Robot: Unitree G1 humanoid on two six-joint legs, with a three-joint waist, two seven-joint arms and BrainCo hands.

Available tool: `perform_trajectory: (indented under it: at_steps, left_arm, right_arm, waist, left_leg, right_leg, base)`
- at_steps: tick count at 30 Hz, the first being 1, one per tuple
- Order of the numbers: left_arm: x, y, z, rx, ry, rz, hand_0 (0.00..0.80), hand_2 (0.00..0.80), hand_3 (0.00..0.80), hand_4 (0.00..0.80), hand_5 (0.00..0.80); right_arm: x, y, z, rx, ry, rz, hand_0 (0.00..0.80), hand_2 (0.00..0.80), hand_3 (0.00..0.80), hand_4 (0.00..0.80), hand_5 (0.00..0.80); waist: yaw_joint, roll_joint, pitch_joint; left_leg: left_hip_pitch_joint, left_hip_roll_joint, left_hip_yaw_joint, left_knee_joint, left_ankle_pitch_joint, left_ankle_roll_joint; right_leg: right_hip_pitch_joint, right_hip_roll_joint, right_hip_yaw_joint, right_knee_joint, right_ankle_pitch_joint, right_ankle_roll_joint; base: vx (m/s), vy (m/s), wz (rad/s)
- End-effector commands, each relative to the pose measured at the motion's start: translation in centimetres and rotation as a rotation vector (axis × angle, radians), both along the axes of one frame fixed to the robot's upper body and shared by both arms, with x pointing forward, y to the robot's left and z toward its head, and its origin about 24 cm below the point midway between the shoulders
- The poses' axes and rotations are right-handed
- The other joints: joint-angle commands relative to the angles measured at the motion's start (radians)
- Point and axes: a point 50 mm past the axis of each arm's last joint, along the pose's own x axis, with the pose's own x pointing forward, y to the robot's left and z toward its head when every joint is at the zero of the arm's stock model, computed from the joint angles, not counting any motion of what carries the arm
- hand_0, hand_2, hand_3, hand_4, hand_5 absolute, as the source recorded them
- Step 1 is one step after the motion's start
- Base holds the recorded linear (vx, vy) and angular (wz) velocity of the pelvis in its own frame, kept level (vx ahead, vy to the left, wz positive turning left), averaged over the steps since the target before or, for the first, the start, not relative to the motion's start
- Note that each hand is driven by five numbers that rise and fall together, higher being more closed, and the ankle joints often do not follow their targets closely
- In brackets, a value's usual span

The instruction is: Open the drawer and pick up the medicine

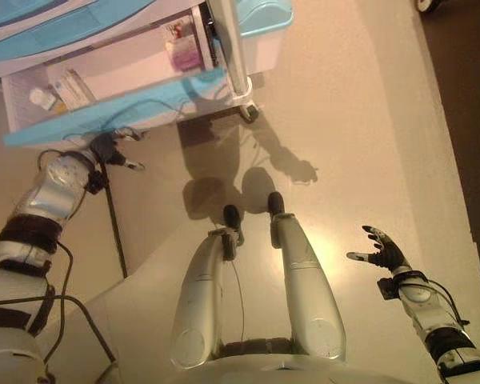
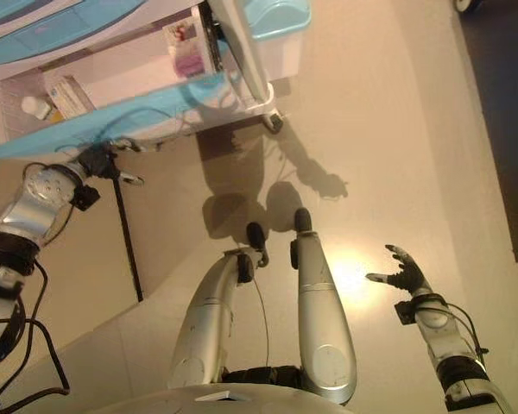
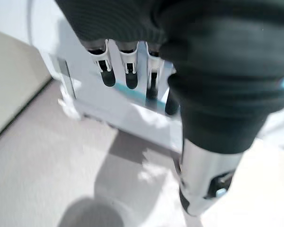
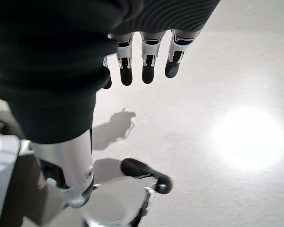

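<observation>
A white cart with light blue trim stands at the upper left, its drawer [image 1: 120,108] pulled out. Inside the drawer lie a small white bottle [image 1: 42,98], a flat white medicine box [image 1: 72,88] and a pink-and-white box [image 1: 182,50] at the right end. My left hand [image 1: 104,148] hangs just below the drawer's blue front edge. In the left wrist view its fingers [image 3: 106,71] are straight, hold nothing and point at the cart's white lower panel [image 3: 132,106]. My right hand [image 1: 382,250] is far off at the lower right, fingers spread over bare floor.
The cart's caster wheel [image 1: 249,114] sits at its near right corner. A dark strip of flooring [image 1: 464,80] runs along the right edge of the beige floor.
</observation>
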Motion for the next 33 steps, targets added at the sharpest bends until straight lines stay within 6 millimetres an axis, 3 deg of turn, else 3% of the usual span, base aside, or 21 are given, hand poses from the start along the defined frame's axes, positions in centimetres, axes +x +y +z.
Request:
perform_trajectory:
  at_steps: [1,3,7,22,28,33]
  left_arm:
    - [-2.7,7.0,6.4,-0.049,-0.270,0.360,0.000,0.000,0.000,0.000,0.000]
    - [-3.5,8.7,6.6,-0.074,-0.327,0.485,0.000,0.000,0.000,0.000,0.000]
    - [-4.1,9.6,5.9,-0.085,-0.390,0.599,0.000,0.000,0.000,0.000,0.000]
    - [-3.2,8.2,2.7,-0.057,-0.388,0.667,0.000,0.000,0.000,0.000,0.000]
    - [-2.9,7.7,2.7,-0.155,-0.455,0.660,0.000,0.000,0.000,0.000,0.000]
    - [-2.4,7.2,4.1,-0.214,-0.518,0.660,0.000,0.000,0.000,0.000,0.000]
  right_arm:
    - [-1.3,1.0,-0.9,0.018,-0.003,0.016,0.000,0.000,0.000,0.000,0.000]
    - [-1.2,1.6,-1.2,0.016,-0.006,0.025,0.000,0.000,0.000,0.000,0.000]
    - [-0.9,2.4,-1.3,0.021,-0.012,0.030,0.000,0.000,0.000,0.000,0.000]
    - [-0.5,3.3,-1.6,0.019,-0.011,0.060,0.000,0.000,0.000,0.000,0.000]
    - [-0.4,3.1,-1.7,-0.006,-0.008,0.052,0.000,0.000,0.000,0.000,0.000]
    - [0.1,3.0,-1.2,-0.016,-0.032,0.047,0.000,0.000,0.000,0.000,0.000]
  waist:
    - [-0.032,-0.023,-0.043]
    - [-0.037,-0.029,-0.043]
    - [-0.037,-0.037,-0.044]
    - [-0.024,-0.045,-0.044]
    - [-0.019,-0.049,-0.044]
    - [-0.018,-0.063,-0.043]
  left_leg:
    - [0.042,-0.045,0.028,0.015,-0.124,0.053]
    - [0.040,-0.043,0.030,0.022,-0.129,0.052]
    - [0.034,-0.040,0.028,0.032,-0.135,0.046]
    - [0.068,-0.043,0.024,0.013,-0.139,0.044]
    - [0.080,-0.042,0.020,-0.009,-0.129,0.042]
    - [0.060,-0.043,0.022,-0.021,-0.118,0.044]
  right_leg:
    - [0.058,0.030,-0.025,-0.008,-0.064,0.041]
    - [0.059,0.034,-0.021,-0.014,-0.064,0.042]
    - [0.059,0.040,-0.017,-0.019,-0.065,0.041]
    - [0.090,0.045,-0.020,-0.025,-0.071,0.041]
    - [0.098,0.043,-0.020,-0.049,-0.059,0.046]
    - [0.077,0.055,-0.008,-0.085,-0.026,0.054]
  base:
    - [0.001,0.013,-0.15]
    - [0.002,0.011,-0.05]
    - [-0.004,0.004,-0.11]
    - [-0.003,0.008,0.00]
    - [-0.003,0.021,0.02]
    - [-0.016,0.038,-0.01]
